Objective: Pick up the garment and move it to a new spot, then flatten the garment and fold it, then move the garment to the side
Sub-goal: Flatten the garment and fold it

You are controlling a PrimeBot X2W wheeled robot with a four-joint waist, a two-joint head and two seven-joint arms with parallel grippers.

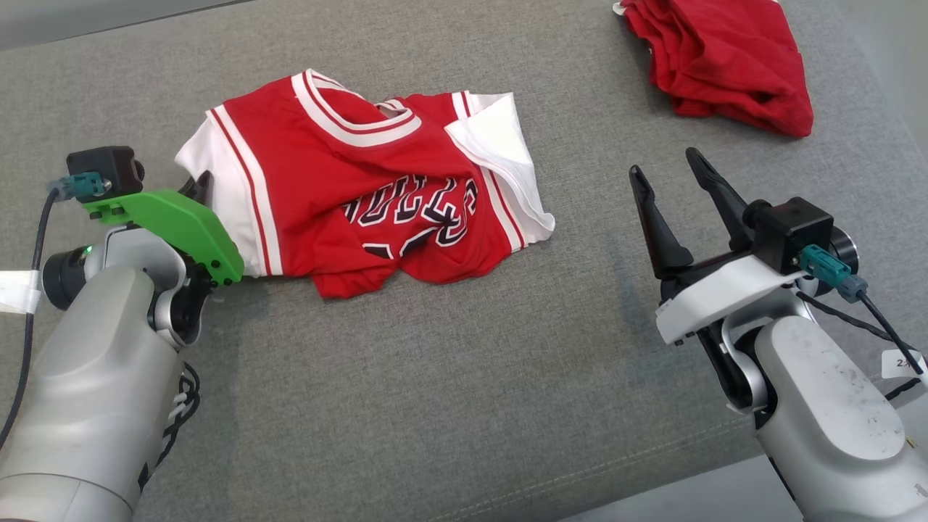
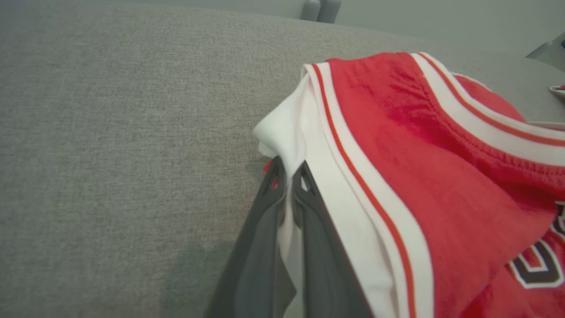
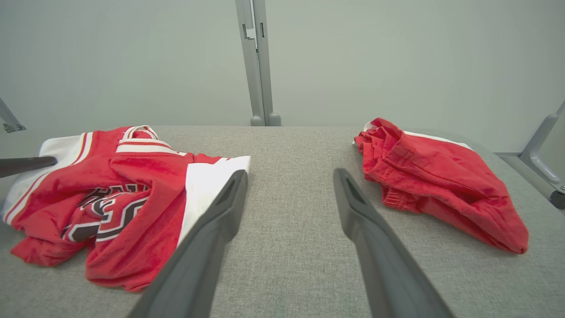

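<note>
One jersey, white edge pinched in my left gripper.
It lies crumpled, left of centre on the grey cushion, my two left fingers pressed together on its white left hem. One other red garment sits at the cushion's far right corner. My right gripper hovers over the cushion's right side, fingers spread.

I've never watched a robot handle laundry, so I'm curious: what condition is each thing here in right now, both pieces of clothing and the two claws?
jersey: crumpled, not yet flattened or folded
left gripper: shut on the jersey's white edge
right gripper: open, holding nothing, apart from both garments
plain red garment: roughly folded into a compact packet, untouched
</note>
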